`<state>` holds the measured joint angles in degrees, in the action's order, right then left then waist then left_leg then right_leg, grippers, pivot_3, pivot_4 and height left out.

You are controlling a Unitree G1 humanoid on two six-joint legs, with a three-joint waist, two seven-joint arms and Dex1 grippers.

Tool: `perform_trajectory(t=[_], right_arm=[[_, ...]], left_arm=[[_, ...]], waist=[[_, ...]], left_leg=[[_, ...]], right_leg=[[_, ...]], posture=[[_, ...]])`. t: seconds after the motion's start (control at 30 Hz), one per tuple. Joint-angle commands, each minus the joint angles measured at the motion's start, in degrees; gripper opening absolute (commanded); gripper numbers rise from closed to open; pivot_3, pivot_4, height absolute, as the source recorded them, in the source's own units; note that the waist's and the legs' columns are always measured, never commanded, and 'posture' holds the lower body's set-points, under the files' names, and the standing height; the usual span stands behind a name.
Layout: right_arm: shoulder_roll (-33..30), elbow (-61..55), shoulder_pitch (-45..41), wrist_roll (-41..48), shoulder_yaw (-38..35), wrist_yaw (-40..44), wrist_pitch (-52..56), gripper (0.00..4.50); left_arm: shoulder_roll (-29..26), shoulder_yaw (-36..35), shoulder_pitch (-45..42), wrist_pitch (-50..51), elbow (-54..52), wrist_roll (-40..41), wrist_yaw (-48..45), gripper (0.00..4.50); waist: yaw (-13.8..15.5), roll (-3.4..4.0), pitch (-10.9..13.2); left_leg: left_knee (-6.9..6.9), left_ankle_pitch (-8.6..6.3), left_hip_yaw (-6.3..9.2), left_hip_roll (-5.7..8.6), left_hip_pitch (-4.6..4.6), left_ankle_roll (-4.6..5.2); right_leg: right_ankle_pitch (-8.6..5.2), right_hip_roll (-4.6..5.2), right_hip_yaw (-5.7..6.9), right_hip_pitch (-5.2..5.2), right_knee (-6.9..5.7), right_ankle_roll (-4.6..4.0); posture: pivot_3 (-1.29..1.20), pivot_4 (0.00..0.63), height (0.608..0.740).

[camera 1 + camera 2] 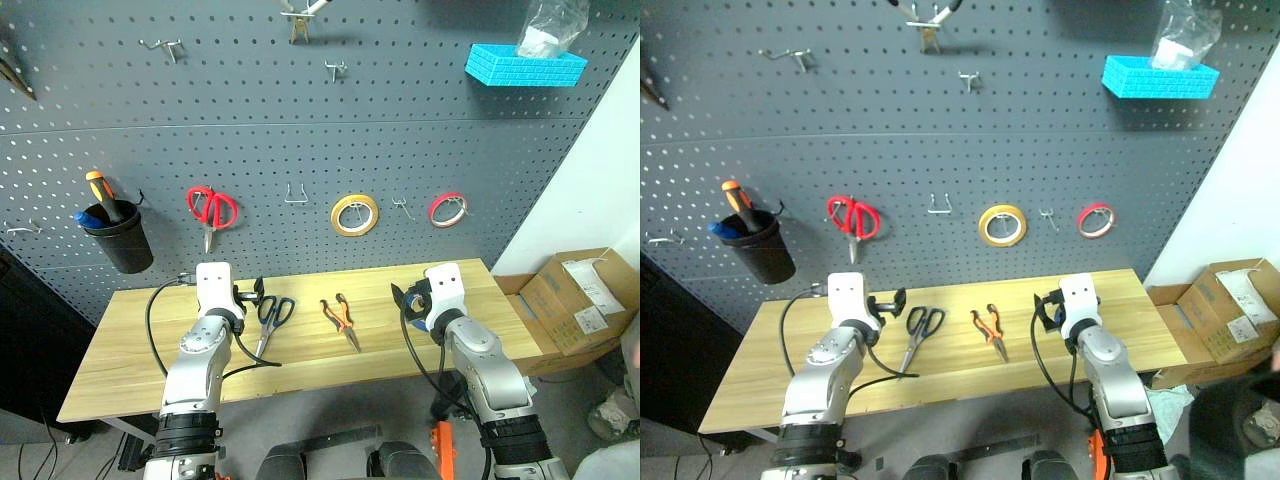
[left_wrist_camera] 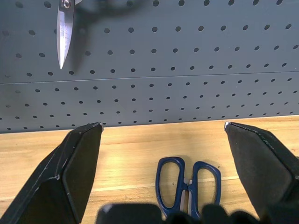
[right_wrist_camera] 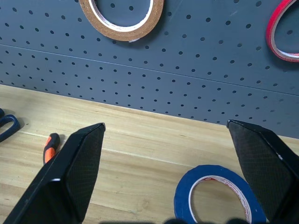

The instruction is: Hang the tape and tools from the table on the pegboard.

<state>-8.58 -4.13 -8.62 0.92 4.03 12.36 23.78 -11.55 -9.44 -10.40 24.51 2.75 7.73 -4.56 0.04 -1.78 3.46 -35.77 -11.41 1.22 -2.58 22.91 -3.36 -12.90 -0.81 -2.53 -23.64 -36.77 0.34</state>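
Dark-blue-handled scissors (image 1: 272, 318) and orange-and-black pliers (image 1: 341, 322) lie on the light wood table (image 1: 130, 370) in front of the grey pegboard (image 1: 300, 130). My left gripper (image 1: 250, 292) is open, hovering well above the table just left of the scissors; in the left wrist view their handles (image 2: 188, 184) lie between my spread fingers (image 2: 70, 177). My right gripper (image 1: 408, 297) is open too, right of the pliers. In the right wrist view the blue tape (image 3: 184, 196) lies flat on the wood between the right fingers (image 3: 79, 168), close to the right one.
On the pegboard hang red-handled scissors (image 1: 209, 228), a yellow tape roll (image 1: 338, 215), a red tape roll (image 1: 432, 208), a black cup (image 1: 125, 245) holding an orange-handled screwdriver, and a blue bin (image 1: 525, 65). Bare hooks (image 1: 295, 193) sit between them. A cardboard box (image 1: 580, 295) stands right of the table.
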Motion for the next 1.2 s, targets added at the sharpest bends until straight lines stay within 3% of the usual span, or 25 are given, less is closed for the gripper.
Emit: perform_trajectory(t=[0.03,0.5,0.83,1.03,1.2], right_arm=[[-0.14,-1.75,-1.08,0.28,-0.49,-0.06,-0.82,4.5],[-0.68,-2.05,-0.91,0.24,-0.3,0.39,-0.41,4.5],[-6.28,-1.77,-0.7,0.61,1.98,7.16,3.68,4.5],[-13.03,10.61,-9.03,0.23,4.3,16.62,0.76,4.5],[-16.15,24.81,-16.26,-1.02,4.97,21.46,-4.81,4.5]], left_arm=[[-0.39,-0.33,-1.26,-0.8,-3.19,0.06,-0.05,4.49],[0.0,-0.41,-1.19,-0.73,-3.34,0.23,0.35,4.49],[-0.28,2.16,-5.27,3.17,-5.36,2.79,-4.86,4.49],[2.25,8.74,-14.31,11.77,-1.7,9.52,-17.0,4.49],[5.8,13.72,-16.73,20.17,1.73,13.42,-23.06,4.49]], waist=[[0.0,0.0,0.0],[0.0,0.0,0.01],[0.13,0.04,1.38],[0.01,0.02,3.74],[-0.16,0.03,5.68]], left_leg=[[0.0,0.0,0.0,0.0,0.0,0.0],[0.0,0.0,0.0,0.0,0.0,0.0],[-0.04,0.0,0.02,0.01,0.0,0.0],[-0.22,0.01,0.03,0.08,0.05,0.01],[-0.15,-0.13,0.04,0.09,0.09,0.27]], right_leg=[[0.0,0.0,0.0,0.0,0.0,0.0],[0.0,0.0,0.0,0.0,0.0,0.0],[0.0,0.01,0.0,0.0,-0.01,0.0],[0.0,0.02,-0.04,0.02,0.01,0.0],[-0.16,-0.07,-0.11,0.03,-0.1,0.11]], posture=[[0.12,0.013,0.74],[0.12,0.019,0.74],[0.11,0.085,0.74],[0.11,0.143,0.74],[0.09,0.188,0.74]])
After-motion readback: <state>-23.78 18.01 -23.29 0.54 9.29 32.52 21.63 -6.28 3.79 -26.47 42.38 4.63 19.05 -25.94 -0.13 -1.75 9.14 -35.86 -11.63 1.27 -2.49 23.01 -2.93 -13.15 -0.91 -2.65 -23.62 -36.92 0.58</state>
